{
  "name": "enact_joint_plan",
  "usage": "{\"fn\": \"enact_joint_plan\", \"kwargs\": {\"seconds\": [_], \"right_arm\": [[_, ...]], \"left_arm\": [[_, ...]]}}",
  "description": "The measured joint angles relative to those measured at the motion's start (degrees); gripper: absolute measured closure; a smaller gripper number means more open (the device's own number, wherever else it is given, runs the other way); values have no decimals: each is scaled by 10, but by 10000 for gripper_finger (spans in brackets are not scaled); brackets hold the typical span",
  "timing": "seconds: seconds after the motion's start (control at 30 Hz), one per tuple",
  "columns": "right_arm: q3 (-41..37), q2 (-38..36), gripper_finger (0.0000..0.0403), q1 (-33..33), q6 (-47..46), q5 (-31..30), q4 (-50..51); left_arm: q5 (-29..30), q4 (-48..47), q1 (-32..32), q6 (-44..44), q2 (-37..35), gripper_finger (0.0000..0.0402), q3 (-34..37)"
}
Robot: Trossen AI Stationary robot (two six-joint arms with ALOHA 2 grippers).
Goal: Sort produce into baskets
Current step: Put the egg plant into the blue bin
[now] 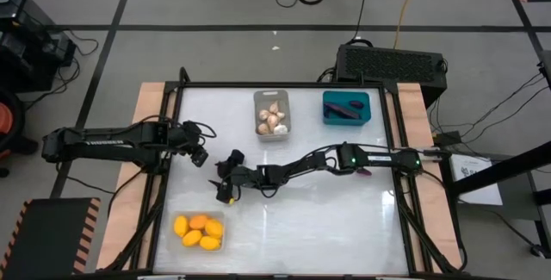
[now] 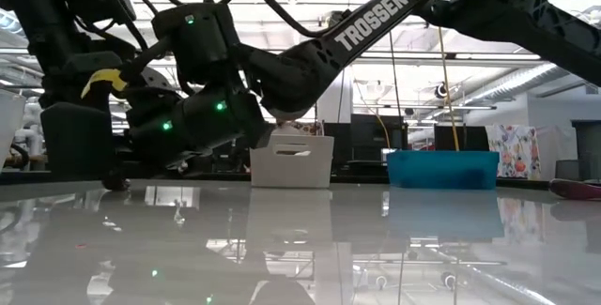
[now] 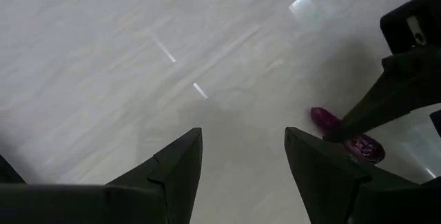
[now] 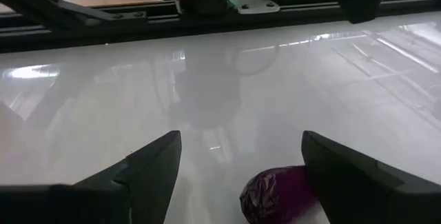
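One small, dark purple, crinkled eggplant piece lies on the glossy white table just ahead of the right gripper, between its two dark fingers but off-centre, close against one of them and well clear of the other. The right gripper's fingers stand wide and hold nothing; in the high view this gripper reaches past the middle of the table. Judged step: closing on this piece for the teal rectangular plastic bin, which lies behind the gripper at the table's far side and already holds a long dark purple shape. To do it well, the gripper should shift sideways until the piece sits midway between the fingers, then descend fully before closing, since the piece looks low and rounded and could squirt out of an uneven pinch. The left gripper, fingers partly apart and empty, hovers just beside the work, the purple piece ahead of it; it should keep clear. Farther off, the pale grey bin holds whitish bulbs, and the clear bin holds yellow-orange fruits.
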State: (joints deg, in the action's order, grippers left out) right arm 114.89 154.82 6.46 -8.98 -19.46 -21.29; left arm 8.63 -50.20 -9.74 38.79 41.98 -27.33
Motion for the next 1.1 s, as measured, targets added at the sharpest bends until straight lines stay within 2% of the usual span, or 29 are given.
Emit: {"fn": "enact_joint_plan", "kwargs": {"seconds": [0.13,0.33,0.5,0.57,0.9,1.0,1.1], "right_arm": [[0,-2,110,4,-10,0,2],[-1,-23,110,19,45,1,-9],[0,-36,110,21,51,-49,28],[0,-35,110,23,38,-75,55],[1,-32,111,15,-116,-65,172],[2,-33,123,10,-156,-57,192],[2,-33,151,9,-171,-60,192]], "left_arm": [[5,0,0,0,0,187,0],[20,1,0,-1,0,187,0],[24,2,0,0,0,187,0],[23,2,0,0,0,187,0],[23,2,0,-1,0,187,0],[23,2,0,0,0,187,0],[19,2,0,0,0,187,0]]}}
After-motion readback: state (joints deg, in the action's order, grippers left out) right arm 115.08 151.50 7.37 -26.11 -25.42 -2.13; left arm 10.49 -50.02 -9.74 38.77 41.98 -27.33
